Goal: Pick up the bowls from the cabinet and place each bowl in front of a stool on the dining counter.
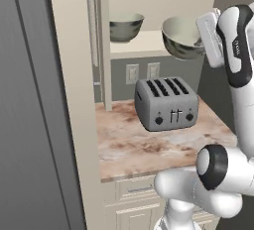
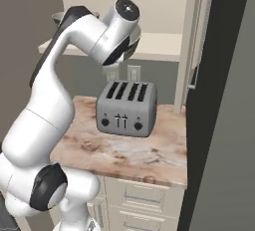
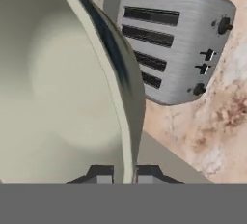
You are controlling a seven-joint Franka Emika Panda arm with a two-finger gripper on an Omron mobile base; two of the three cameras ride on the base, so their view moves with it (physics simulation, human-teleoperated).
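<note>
- Your gripper (image 3: pixel 124 174) is clenched on the rim of one deep round bowl (image 1: pixel 182 36), shiny grey-green outside and pale cream inside. In the hand view, one dark finger tip sits on each side of the thin rim.
- This held bowl is tipped a bit and hangs out past the front edge of the cream-beige cabinet shelf (image 1: pixel 134 48). It is above the silver four-slot toaster (image 1: pixel 166 103) and a little to its right in the left base view.
- The second bowl (image 1: pixel 126 26), just like the first, sits on that shelf, up and to the left of the toaster, close to the tall side panel.
- The toaster stands on a pink-brown marbled worktop (image 1: pixel 149 144) over cream drawers. This looks like the narrow worktop, not the dining counter.
- I think you are at the step of taking the first bowl out of the cabinet. The grab looks done; the carry comes next.
- The next move calls for pulling the bowl well away from the shelf, then turning the base to go find the dining counter and its stools.
- Keep the bowl high over the toaster so they do not bump.
- A pinch on a thin rim can slip, so move slowly and keep the bowl from swinging.
</note>
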